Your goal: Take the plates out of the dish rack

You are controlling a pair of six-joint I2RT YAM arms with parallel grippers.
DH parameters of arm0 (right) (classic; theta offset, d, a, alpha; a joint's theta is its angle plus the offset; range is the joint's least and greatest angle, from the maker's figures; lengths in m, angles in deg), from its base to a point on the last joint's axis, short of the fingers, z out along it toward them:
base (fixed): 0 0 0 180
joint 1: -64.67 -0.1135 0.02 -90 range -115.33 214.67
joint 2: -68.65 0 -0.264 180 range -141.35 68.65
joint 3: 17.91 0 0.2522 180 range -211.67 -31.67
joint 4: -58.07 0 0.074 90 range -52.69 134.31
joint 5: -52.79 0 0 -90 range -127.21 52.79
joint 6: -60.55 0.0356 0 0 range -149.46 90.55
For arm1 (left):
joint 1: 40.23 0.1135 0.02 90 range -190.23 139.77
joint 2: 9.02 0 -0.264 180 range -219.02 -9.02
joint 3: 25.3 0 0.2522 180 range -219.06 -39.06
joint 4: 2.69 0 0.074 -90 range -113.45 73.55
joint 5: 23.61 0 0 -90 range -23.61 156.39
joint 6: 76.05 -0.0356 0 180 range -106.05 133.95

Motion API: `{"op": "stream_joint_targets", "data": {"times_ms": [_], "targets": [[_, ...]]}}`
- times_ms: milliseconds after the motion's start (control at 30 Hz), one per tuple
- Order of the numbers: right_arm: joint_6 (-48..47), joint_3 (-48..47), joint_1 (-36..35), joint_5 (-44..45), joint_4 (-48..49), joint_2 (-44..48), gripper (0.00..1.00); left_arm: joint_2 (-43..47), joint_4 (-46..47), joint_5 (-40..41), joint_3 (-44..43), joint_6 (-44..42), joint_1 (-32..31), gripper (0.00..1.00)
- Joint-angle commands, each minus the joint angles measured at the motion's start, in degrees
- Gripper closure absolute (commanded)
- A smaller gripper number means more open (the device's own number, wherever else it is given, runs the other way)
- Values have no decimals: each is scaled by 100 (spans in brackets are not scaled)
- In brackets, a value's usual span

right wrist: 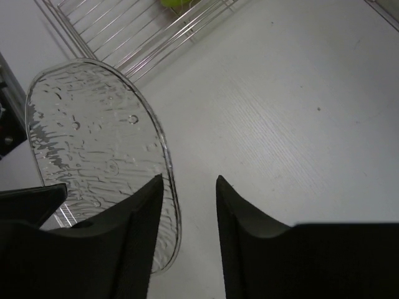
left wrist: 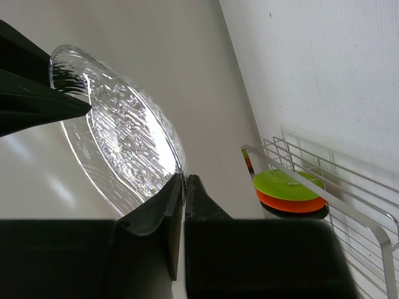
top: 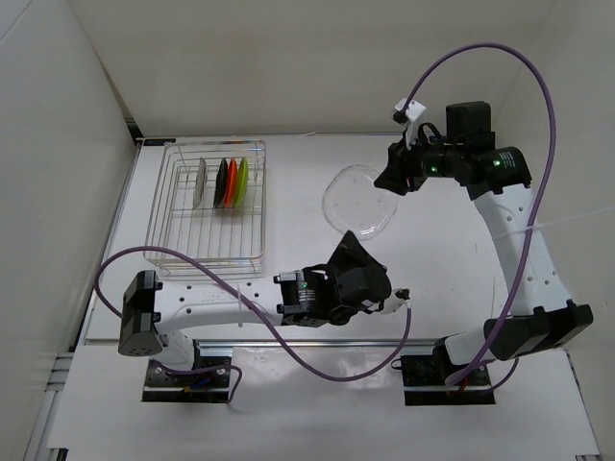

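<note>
Top external view: dish rack [top: 187, 235] sits far left, other plates [top: 231, 182] standing in it. In the middle we've got the left gripper [top: 353, 248] clenched on the near rim of the clear plate [top: 360, 200]. Its far rim reaches the right gripper [top: 389, 181]. Both wrist views show us those jaws apart, rim just inside.

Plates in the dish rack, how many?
4: a greyish plate standing alone at the left of the top view, then a black plate, red-orange plate and lime green plate packed together. Another could hide between those.
</note>
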Motion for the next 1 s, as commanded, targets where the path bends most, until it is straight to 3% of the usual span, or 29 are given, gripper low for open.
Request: {"op": "stream_joint_targets", "data": {"times_ms": [0, 133, 200, 300, 367, 400, 467, 533, 767, 800, 967], "targets": [[79, 51, -40, 44, 160, -11, 63, 8, 196, 138, -302, -70, -23, 89], [79, 104, -93, 123, 160, -11, 83, -45, 257, 138, -302, -122, -23, 89], [131, 104, -93, 123, 160, -11, 100, -45, 258, 86, -249, -123, -23, 89], [245, 157, -93, 193, 221, -11, 100, -97, 258, 85, -302, -123, 82, 88], [386, 157, -93, 194, 283, -11, 100, -97, 196, 85, -363, -61, 169, 71], [456, 157, -93, 290, 413, -11, 100, -97, 144, 33, -415, 95, 266, 45], [720, 157, -93, 465, 519, -63, 100, -97, -5, 32, -565, 280, 372, 34], [913, 96, -93, 851, 677, -133, 100, -150, -426, -29, -688, 570, 460, 0], [2520, 200, 249, 2645, 1566, -914, 100, 139, -2027, -653, -759, 1687, 1153, 0], [2627, 201, 389, 2977, 1679, -1047, 100, 192, -2027, -732, -759, 1775, 1459, 0], [2628, 386, 794, 2972, 2190, -2075, 100, 307, -2089, -1275, -1275, 2529, 2875, 0]]}}
